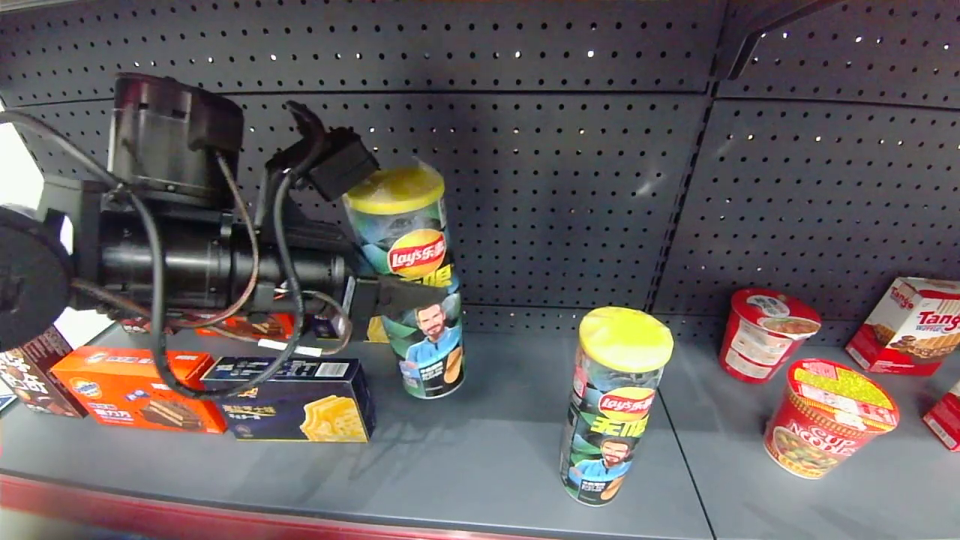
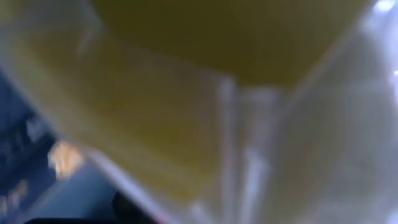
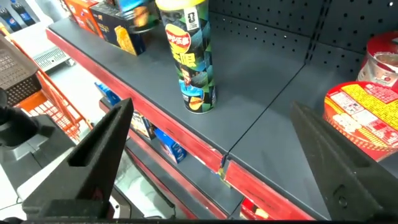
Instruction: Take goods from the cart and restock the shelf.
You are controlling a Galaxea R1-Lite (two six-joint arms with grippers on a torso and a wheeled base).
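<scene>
A tall chips can (image 1: 411, 277) with a yellow lid is held slightly tilted over the grey shelf (image 1: 480, 450), its base well above the shelf floor. My left gripper (image 1: 397, 294) is shut on its middle, coming in from the left. The yellow lid (image 2: 217, 37) sits very close in the left wrist view. A second, identical chips can (image 1: 615, 405) stands upright and free nearer the shelf's front, also seen as the can (image 3: 189, 56). My right gripper (image 3: 211, 118) hangs open in front of the shelf edge, holding nothing.
An orange box (image 1: 135, 390) and a dark blue cracker box (image 1: 300, 397) lie under my left arm. Two red cup noodles (image 1: 829, 416) (image 1: 765, 334) and a wafer box (image 1: 911, 326) stand to the right. An orange cart frame (image 3: 46, 102) stands below the shelf.
</scene>
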